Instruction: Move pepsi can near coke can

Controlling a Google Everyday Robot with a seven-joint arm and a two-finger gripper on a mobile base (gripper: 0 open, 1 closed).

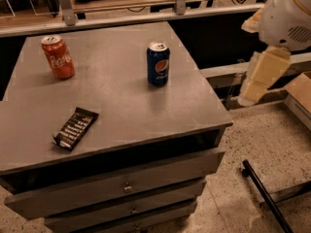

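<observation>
The pepsi can (158, 63), dark blue with a silver top, stands upright on the grey cabinet top (121, 101), right of centre. The coke can (58, 57), red-orange with white script, stands upright near the far left corner, well apart from the blue can. My gripper (260, 76) shows as cream-coloured parts below a white arm joint (286, 13) at the right edge. It hangs off the cabinet's right side, to the right of the pepsi can, and holds nothing.
A dark snack bar wrapper (75, 128) lies on the cabinet's front left. The cabinet has drawers (126, 186) below. A railing and shelf (146, 13) run behind it. A black bar (265, 198) lies on the speckled floor at the right.
</observation>
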